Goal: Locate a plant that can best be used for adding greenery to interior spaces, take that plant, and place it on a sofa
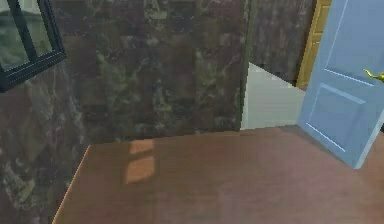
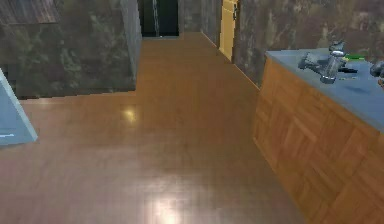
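Small things lie on a grey-blue countertop at the arm side view's right: a grey object, a bit of green beside it, and another small item at the edge. What they are cannot be made out. The counter rests on a wooden cabinet.
Dark marbled walls stand ahead, with a dark-framed window at the forward view's left. A light blue door stands ajar at its right beside a doorway. Brown wood floor stretches out toward a yellow door and a dark opening.
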